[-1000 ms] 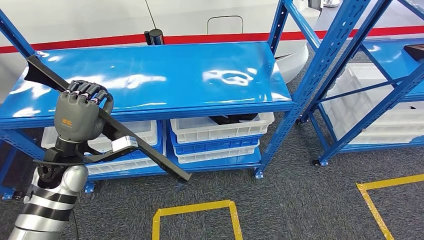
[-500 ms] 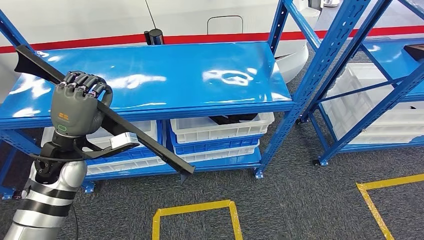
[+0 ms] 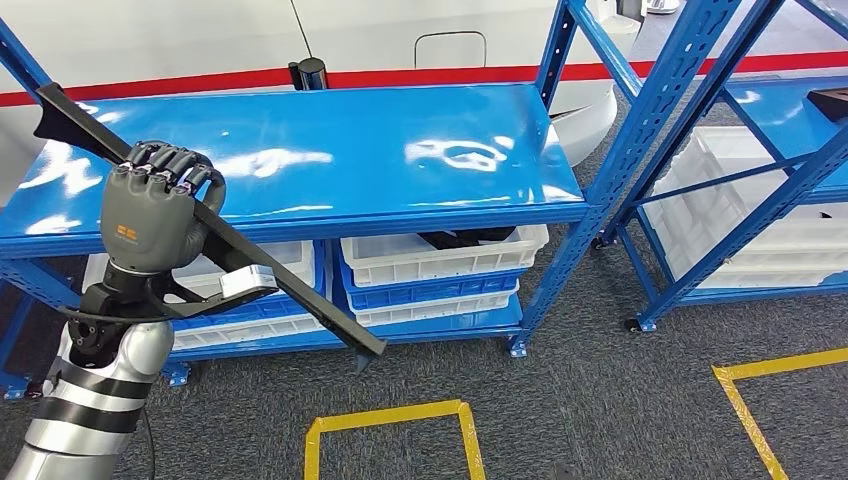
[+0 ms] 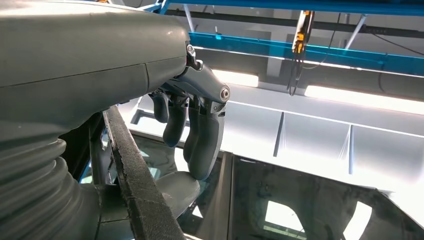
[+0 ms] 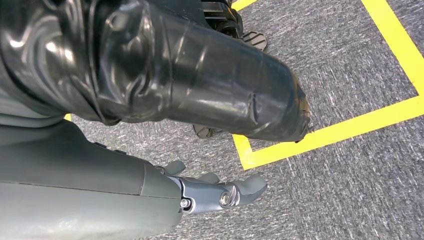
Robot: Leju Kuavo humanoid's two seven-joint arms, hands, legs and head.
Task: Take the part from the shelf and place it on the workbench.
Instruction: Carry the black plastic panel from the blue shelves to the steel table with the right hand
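The part (image 3: 290, 290) is a long, thin black bar with a forked upper end, slanting from upper left down to lower right in front of the blue shelf (image 3: 400, 150). My left hand (image 3: 155, 215) grips it near its upper third, fingers wrapped over it, holding it clear of the shelf top. In the left wrist view the bar (image 4: 135, 185) runs across the palm under the curled fingers (image 4: 200, 135). My right hand (image 5: 215, 192) hangs by my side above the carpet, holding nothing, its fingers loosely apart.
White bins (image 3: 440, 260) sit on the shelf's lower levels, one with dark parts inside. A second blue rack (image 3: 720, 130) with white bins stands to the right. Yellow tape (image 3: 390, 415) marks squares on the grey carpet.
My left hand has raised the bar slightly and shifted it a little to the left; in the last half second it has barely moved.
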